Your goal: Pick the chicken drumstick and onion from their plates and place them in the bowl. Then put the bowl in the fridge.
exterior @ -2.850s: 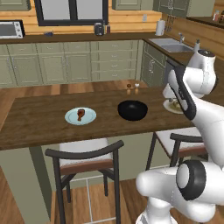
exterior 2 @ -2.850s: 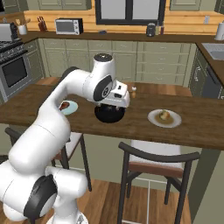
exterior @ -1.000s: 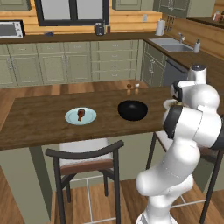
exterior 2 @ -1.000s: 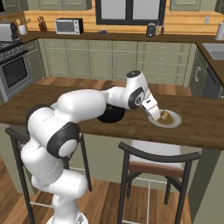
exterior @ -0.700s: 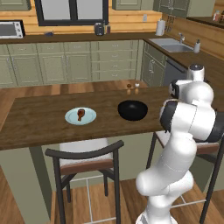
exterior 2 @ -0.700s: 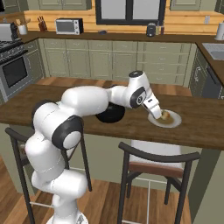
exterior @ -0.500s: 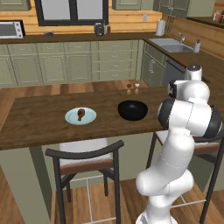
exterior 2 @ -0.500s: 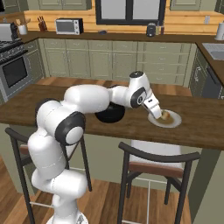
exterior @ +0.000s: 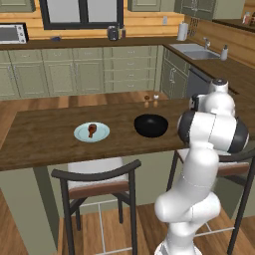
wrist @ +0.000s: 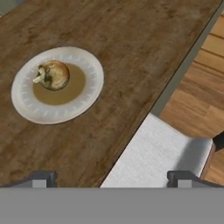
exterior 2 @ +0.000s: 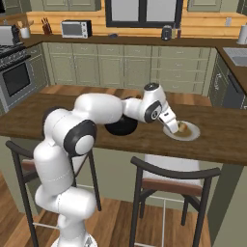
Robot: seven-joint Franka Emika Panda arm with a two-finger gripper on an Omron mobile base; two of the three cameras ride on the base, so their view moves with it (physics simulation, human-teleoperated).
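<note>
jaws wide and empty, gripper [exterior 2: 174,126] poised by the onion [wrist: 53,75] on its plate [wrist: 87,94]
onion looks small, round, firm, likely to roll; best pinched across its middle, clear of the stem

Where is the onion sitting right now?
The onion rests on a white plate with a tan centre, on the wooden counter to the right of the black bowl, beside the gripper.
</note>
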